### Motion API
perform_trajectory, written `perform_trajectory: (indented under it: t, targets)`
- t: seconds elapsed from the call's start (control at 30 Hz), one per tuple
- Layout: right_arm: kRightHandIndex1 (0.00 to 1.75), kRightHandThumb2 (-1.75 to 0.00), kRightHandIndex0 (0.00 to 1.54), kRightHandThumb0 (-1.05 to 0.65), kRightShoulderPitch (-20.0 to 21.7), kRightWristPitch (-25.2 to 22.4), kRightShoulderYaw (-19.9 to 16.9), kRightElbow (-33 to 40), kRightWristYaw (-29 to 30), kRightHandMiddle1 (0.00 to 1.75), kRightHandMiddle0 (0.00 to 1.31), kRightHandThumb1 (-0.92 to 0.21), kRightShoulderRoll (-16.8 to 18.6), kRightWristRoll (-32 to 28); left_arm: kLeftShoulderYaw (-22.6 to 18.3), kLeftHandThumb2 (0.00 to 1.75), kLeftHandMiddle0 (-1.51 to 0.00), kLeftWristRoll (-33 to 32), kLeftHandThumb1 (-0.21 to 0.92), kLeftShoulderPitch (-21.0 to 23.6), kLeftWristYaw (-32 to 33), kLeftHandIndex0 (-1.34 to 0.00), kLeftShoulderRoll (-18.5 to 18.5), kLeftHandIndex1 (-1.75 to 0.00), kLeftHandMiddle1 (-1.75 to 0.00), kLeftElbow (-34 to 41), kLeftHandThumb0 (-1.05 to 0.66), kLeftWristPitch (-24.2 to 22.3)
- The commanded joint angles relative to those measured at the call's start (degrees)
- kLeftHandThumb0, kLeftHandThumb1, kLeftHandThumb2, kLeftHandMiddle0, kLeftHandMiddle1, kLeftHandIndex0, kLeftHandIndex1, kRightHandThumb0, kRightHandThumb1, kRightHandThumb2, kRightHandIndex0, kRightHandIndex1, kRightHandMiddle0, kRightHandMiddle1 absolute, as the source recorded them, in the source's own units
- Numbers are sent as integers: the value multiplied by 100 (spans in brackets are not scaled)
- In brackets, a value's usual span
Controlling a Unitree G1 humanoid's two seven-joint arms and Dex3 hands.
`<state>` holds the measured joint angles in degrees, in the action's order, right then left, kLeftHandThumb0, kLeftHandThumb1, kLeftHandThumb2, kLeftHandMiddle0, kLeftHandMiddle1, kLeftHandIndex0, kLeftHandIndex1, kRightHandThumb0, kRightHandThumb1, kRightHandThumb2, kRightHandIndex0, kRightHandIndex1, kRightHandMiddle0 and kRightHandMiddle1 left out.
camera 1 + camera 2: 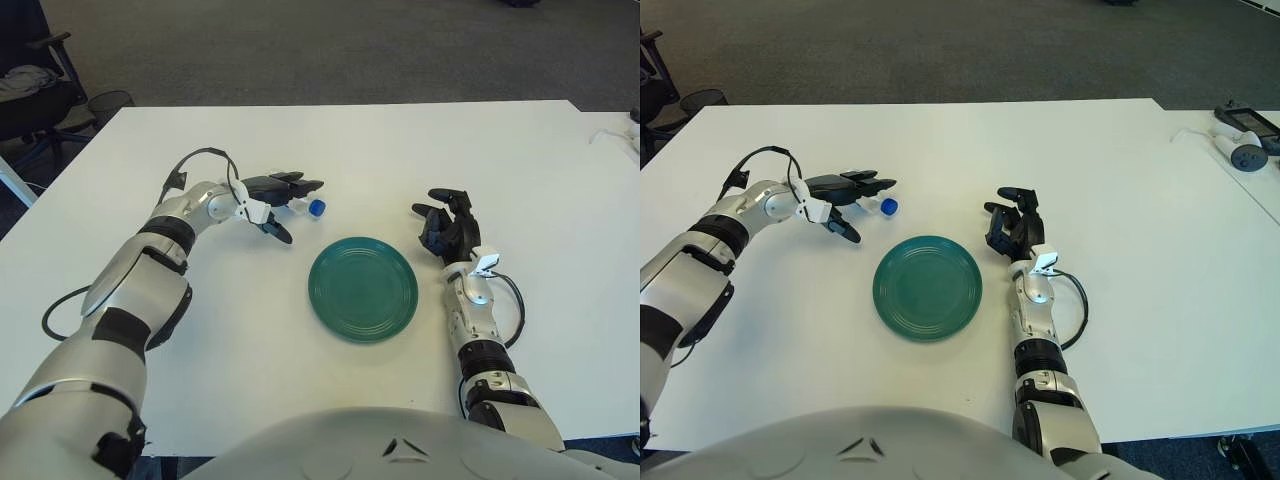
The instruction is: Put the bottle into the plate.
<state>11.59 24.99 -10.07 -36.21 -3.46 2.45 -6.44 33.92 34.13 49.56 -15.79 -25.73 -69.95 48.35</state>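
Observation:
A small clear bottle with a blue cap (312, 207) lies sideways on the table by my open left hand (285, 207), left of and just behind the green plate (362, 288). The dark fingers reach over the bottle and the thumb (278, 231) sits below it, so only the cap end shows. The plate lies flat in the middle of the white table (300, 380) with nothing on it. My right hand (448, 225) shows just right of the plate, fingers loosely curled and holding nothing.
A black office chair (30, 85) stands off the table's far left corner. A white controller (1240, 152) lies on a second table at the far right. A black cable (195, 160) loops from my left wrist.

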Motion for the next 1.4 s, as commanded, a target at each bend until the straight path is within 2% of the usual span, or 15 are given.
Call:
perform_trajectory:
  t: [0.0, 0.2, 0.4, 0.5, 0.6, 0.77, 0.93, 1.07, 1.13, 1.37]
  targets:
    - [98, -104, 36, -38, -444, -533, -46, -561, 15, 139, 8, -62, 69, -112, 400, 11, 0, 363, 92, -734, -602, 0, 160, 0, 0, -277, -103, -181]
    - [98, -105, 36, -37, -437, -581, -53, -573, 14, 138, 6, -62, 67, -121, 412, 14, 0, 378, 92, -780, -479, 0, 111, 0, 0, -207, -105, -50]
    - [97, -106, 36, -36, -416, -574, -81, -631, -55, 140, 8, -62, 62, -163, 64, 19, 0, -206, 92, -275, -1164, 0, -107, 0, 0, 74, -105, 481]
    - [97, -106, 34, -37, -407, -542, -109, -693, -117, 139, 7, -62, 74, -201, -15, 22, 0, -360, 92, -126, -1249, 0, -354, 0, 0, 258, -105, 894]
    - [96, -106, 33, -37, -390, -513, -112, -748, -140, 138, 7, -62, 69, -206, -73, 22, 0, -469, 92, -160, -1395, 0, -377, 0, 0, 393, -105, 968]
    - [96, -106, 32, -38, -385, -498, -104, -780, -140, 137, 7, -61, 71, -193, -396, 22, 0, -1051, 92, -165, -2017, 0, -484, 0, 0, 673, -105, 944]
    - [96, -107, 33, -38, -380, -472, -92, -821, -158, 137, 8, -61, 58, -174, -855, 20, 0, -1590, 92, -85, -2352, 0, -646, 0, 0, 877, -105, 695]
    - [96, -107, 32, -38, -382, -465, -68, -817, -168, 138, 9, -60, 47, -152, -1464, 17, 0, -2291, 91, -13, -2523, 0, -739, 0, 0, 1110, -105, 613]
    - [97, -108, 32, -38, -383, -467, -63, -814, -168, 138, 9, -59, 46, -150, -1596, 16, 0, -2450, 91, -33, -2640, 0, -753, 0, 0, 1239, -105, 564]
    - [99, -109, 32, -40, -354, -531, -19, -857, -203, 141, 8, -58, 22, -141, -2258, 14, 0, -3114, 89, -479, -2303, 0, -710, 0, 0, 2266, -105, 778]
